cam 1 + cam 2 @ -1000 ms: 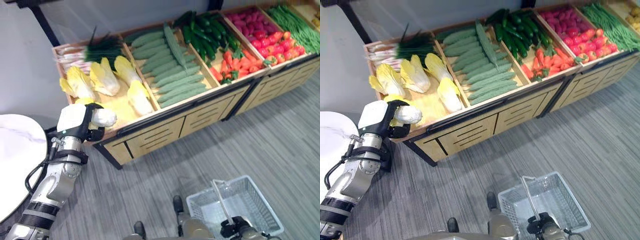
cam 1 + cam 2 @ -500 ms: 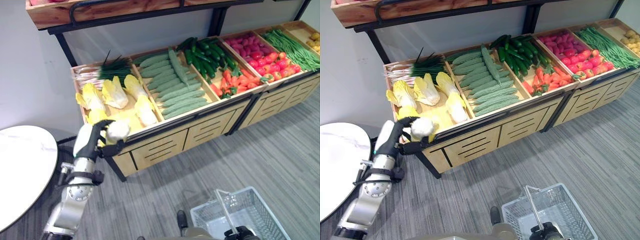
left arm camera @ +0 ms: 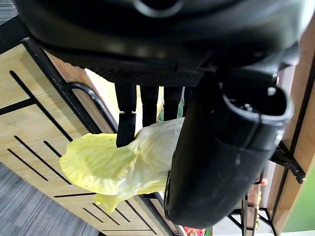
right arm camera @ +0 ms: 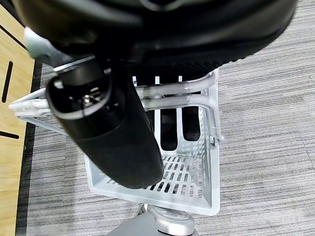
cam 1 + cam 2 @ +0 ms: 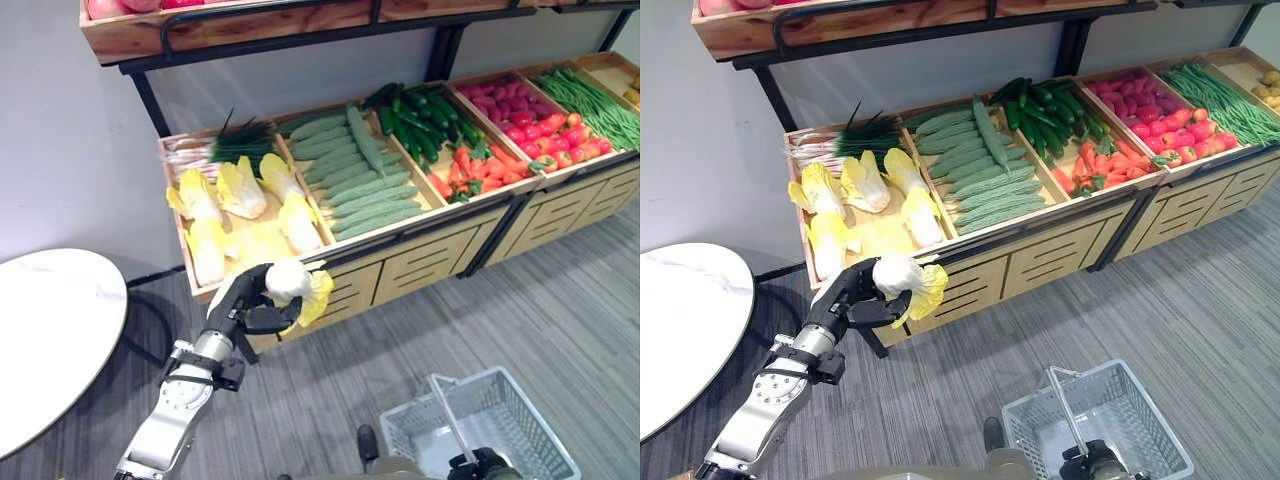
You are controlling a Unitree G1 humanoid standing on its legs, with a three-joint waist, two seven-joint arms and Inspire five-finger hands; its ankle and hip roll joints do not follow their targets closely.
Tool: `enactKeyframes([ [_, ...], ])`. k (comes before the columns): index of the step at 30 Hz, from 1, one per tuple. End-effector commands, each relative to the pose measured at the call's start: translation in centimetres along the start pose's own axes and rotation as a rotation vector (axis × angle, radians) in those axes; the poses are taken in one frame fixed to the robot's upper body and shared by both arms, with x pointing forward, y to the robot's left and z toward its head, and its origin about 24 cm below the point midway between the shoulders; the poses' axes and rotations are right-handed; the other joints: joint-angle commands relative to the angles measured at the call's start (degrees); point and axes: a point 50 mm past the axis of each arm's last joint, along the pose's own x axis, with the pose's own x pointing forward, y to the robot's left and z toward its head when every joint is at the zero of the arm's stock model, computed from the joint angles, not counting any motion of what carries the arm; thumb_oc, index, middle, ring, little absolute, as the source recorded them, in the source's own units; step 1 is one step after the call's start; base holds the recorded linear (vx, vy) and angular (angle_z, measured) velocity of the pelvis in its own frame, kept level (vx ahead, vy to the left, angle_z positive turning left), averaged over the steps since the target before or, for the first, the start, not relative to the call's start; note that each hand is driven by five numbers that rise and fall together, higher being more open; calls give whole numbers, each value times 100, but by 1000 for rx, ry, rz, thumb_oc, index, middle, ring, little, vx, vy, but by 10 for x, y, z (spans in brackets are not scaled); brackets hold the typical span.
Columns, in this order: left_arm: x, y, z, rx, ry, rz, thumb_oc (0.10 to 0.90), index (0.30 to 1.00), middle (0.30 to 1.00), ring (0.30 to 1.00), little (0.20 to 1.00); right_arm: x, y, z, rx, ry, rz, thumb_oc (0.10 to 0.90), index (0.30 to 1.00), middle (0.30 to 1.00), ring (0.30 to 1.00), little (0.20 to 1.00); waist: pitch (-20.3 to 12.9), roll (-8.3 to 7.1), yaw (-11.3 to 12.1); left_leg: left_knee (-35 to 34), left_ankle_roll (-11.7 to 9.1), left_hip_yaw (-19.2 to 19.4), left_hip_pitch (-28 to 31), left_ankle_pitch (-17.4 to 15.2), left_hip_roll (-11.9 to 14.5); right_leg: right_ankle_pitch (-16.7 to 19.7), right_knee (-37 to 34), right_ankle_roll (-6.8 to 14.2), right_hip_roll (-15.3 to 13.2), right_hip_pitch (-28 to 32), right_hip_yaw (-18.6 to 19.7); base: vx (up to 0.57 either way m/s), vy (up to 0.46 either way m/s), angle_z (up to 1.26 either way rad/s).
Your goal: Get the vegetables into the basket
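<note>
Grey carpet floor (image 5: 560,300) fronts wooden produce stand (image 5: 400,265) beside white table (image 5: 50,340).

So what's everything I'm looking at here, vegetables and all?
Held cabbage: one, pale yellow and white, in the left hand, in front of the stand.
Cabbages: several, yellow-white, leftmost bin.
Green onions: a bunch, green and white, back of that bin.
Pale green gourds: many, second bin.
Dark green cucumbers: a pile, back of the third bin.
Carrots: a pile, orange, front of that bin.
Red vegetables: many, fourth bin.
Green beans: a heap, far right.
Basket: one, light grey, hanging from the right hand.
Round table: one, white, at the left.
Left hand: dark, curled round the cabbage.
Right hand: dark, on the basket's handle.
</note>
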Motion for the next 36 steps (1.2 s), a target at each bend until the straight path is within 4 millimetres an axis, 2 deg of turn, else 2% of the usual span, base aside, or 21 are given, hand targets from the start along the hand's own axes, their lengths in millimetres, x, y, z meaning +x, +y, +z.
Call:
enactKeyframes([
  [1, 15, 12, 75, 45, -362, 32, 400, 300, 300, 300, 300, 2, -5, 30, 55, -69, -32, 400, 300, 300, 300, 300, -65, -216, -21, 98, 121, -170, -143, -340, -240, -677, 377, 518, -301, 87, 57, -58, 57, -3],
  [11, 18, 14, 80, 76, -380, 28, 400, 300, 300, 300, 300, 2, -2, 31, 94, -67, -37, 400, 300, 300, 300, 300, 117, -266, -106, 63, 238, 20, -198, -352, -410, -407, 531, 722, -394, -285, 296, -51, 70, -12],
  [18, 24, 5, 85, 59, -393, -22, 400, 300, 300, 300, 300, 1, 1, 35, 178, -77, -44, 400, 300, 300, 300, 300, 273, -288, -330, 42, 253, 360, -190, -392, -427, -132, 701, 889, -436, -604, 356, -38, 56, -25],
  [21, 27, 5, 87, 61, -401, -25, 400, 300, 300, 300, 300, 0, 5, 44, 195, -106, -40, 400, 300, 300, 300, 300, 435, -204, -315, 55, 200, 820, -66, -448, -239, -86, 870, 818, -745, -763, -628, -40, 16, -74],
  [24, 25, 12, 85, 71, -389, 4, 400, 300, 300, 300, 300, 0, 10, 50, 169, -122, -25, 400, 300, 300, 300, 300, 472, -188, -174, 81, 101, 1293, 30, -464, -65, -16, 827, 771, -1254, -697, -1955, -40, -14, -101],
  [25, 25, 12, 85, 71, -389, 4, 400, 300, 300, 300, 300, 0, 10, 50, 168, -122, -24, 400, 300, 300, 300, 300, 473, -188, -178, 81, 100, 1291, 33, -465, -62, -12, 817, 772, -1251, -687, -1960, 42, 13, -109],
  [26, 24, 14, 82, 77, -375, 14, 400, 300, 300, 300, 300, 0, 11, 51, 156, -124, -21, 400, 300, 300, 300, 300, 432, -165, -128, 68, 60, 1332, 116, -585, -13, -44, 805, 866, -1341, -608, -2141, 57, -10, -79],
  [27, 21, 18, 80, 76, -367, 31, 400, 300, 300, 300, 300, 0, 11, 52, 146, -128, -22, 400, 300, 300, 300, 300, 400, -202, -72, 81, 29, 1539, 162, -580, 20, 71, 822, 900, -1535, -522, -2485, 49, -14, -82],
  [31, 18, 22, 81, 80, -367, 53, 400, 300, 300, 300, 300, 0, 8, 50, 132, -118, -31, 400, 300, 300, 300, 300, 334, -264, 68, 98, 23, 1921, 236, -620, -8, 239, 895, 952, -1786, -230, -3149, 8, -2, -88],
  [34, 16, 22, 79, 93, -360, 58, 400, 300, 300, 300, 300, 0, 8, 48, 122, -113, -33, 400, 300, 300, 300, 300, 293, -313, 97, 118, 17, 2080, 265, -647, -33, 321, 777, 970, -1813, -121, -3342, 63, -15, -46],
  [36, 16, 22, 75, 88, -343, 55, 400, 300, 300, 300, 300, 1, 4, 38, 134, -89, -44, 400, 300, 300, 300, 300, 300, -330, 26, 228, 6, 2096, 316, -729, -27, 348, 831, 967, -1804, -187, -3277, 178, -51, -45],
])
